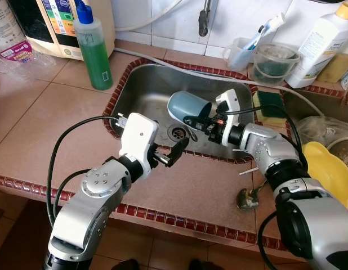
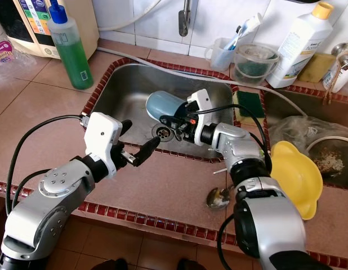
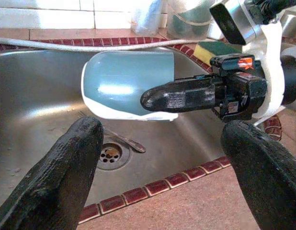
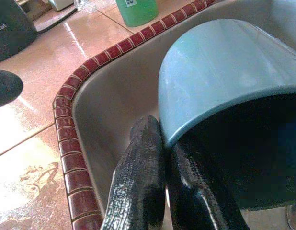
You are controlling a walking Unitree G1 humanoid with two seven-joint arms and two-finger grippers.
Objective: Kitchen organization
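A pale blue cup (image 1: 188,109) hangs on its side above the steel sink (image 1: 143,84), mouth turned toward the robot, its rim pinched between the two black fingers of the right gripper (image 1: 192,120), one finger outside the wall and one inside. The cup sits just over the sink's drain (image 1: 178,133), beside which a spoon-like utensil (image 3: 123,139) lies on the basin floor. The left gripper (image 1: 175,152) hovers over the sink's near tiled rim, fingers (image 3: 66,167) spread apart and holding nothing, facing the cup. A green soap bottle (image 1: 93,48) stands on the counter at the sink's far left corner. A yellow-green sponge (image 1: 270,107) lies at the sink's right edge; past it, a yellow bowl (image 1: 326,169) rests on the counter. Behind the sink stand a clear cup holding a toothbrush (image 1: 247,48) and a white bottle (image 1: 319,45).
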